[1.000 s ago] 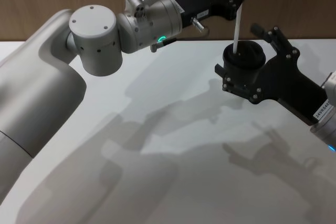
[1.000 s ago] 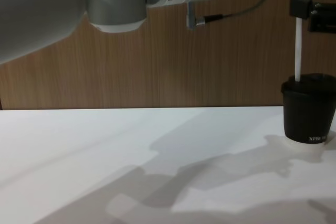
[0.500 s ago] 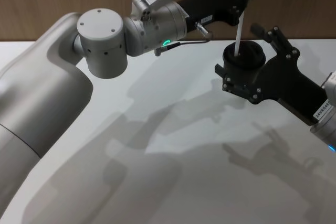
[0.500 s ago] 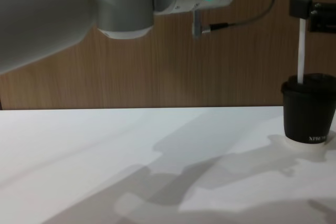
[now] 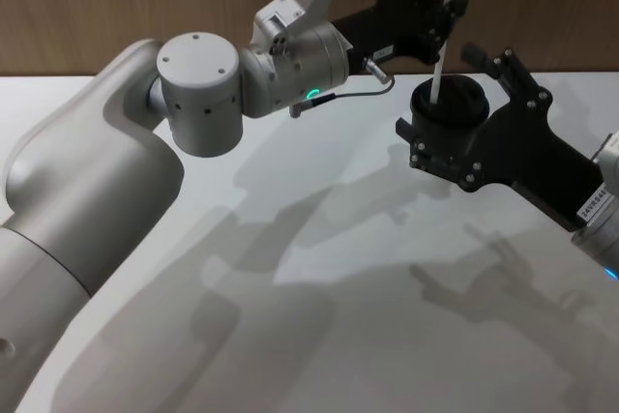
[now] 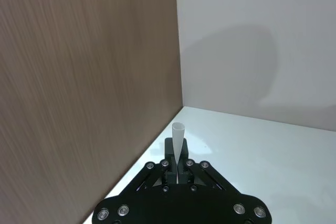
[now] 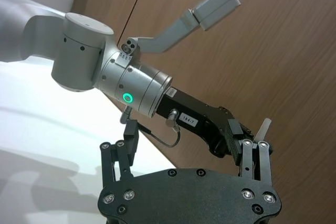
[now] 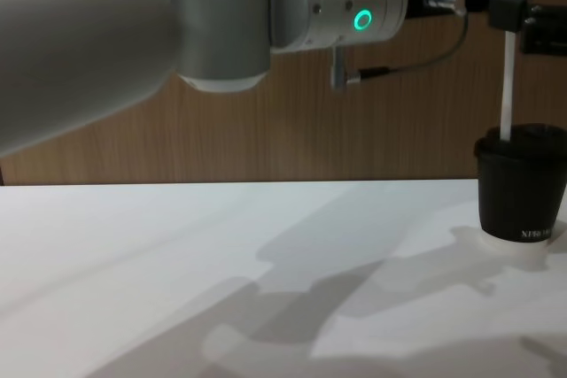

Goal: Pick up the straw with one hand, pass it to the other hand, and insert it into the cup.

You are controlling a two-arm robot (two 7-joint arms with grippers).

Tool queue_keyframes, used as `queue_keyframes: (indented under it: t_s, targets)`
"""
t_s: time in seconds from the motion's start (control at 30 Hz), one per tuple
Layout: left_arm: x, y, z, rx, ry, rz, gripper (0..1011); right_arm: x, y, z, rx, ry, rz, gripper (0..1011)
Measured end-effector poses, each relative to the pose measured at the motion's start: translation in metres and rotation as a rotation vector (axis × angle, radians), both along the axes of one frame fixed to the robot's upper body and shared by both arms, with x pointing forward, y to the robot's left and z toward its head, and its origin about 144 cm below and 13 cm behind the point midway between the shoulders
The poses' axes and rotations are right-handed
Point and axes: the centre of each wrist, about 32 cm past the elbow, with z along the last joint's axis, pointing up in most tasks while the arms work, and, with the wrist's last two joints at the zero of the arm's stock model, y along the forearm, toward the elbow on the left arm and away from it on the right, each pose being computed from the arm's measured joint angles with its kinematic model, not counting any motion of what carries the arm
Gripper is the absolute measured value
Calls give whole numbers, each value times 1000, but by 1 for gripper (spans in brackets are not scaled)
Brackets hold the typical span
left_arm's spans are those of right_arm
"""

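The black cup [image 5: 458, 109] stands at the far right of the white table; in the chest view the cup [image 8: 521, 188] shows small white print near its base. The white straw [image 5: 440, 57] rises nearly upright with its lower end in the lid. My left gripper [image 5: 445, 9] reaches across from the left and is shut on the straw's upper part; the left wrist view shows the straw [image 6: 178, 132] sticking out between the closed fingers. My right gripper [image 5: 436, 88] hovers open above the cup, and one of its fingers [image 7: 255, 153] sits beside the straw [image 7: 264, 128].
A wooden wall [image 5: 116, 7] runs along the table's far edge, close behind the cup. My left arm's bulky elbow [image 5: 198, 94] spans the left and middle of the table [image 5: 290, 336]. A thin cable with a metal plug [image 8: 403, 61] hangs from the left wrist.
The left gripper has lowered the straw deeper into the cup, and its top end now shows in the head view. The left elbow has shifted right. The right gripper has not moved.
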Motion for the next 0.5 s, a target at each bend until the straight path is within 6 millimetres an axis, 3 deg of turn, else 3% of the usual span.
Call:
queue_keyframes:
  t_s: [0.33,0.5]
  targets:
    - [2,-2,-11,6,28,13,12,0,0,0,0,0,0,1001]
    - [2,-2,-14,7,36,17,123,0,0,0,0,0,0,1001]
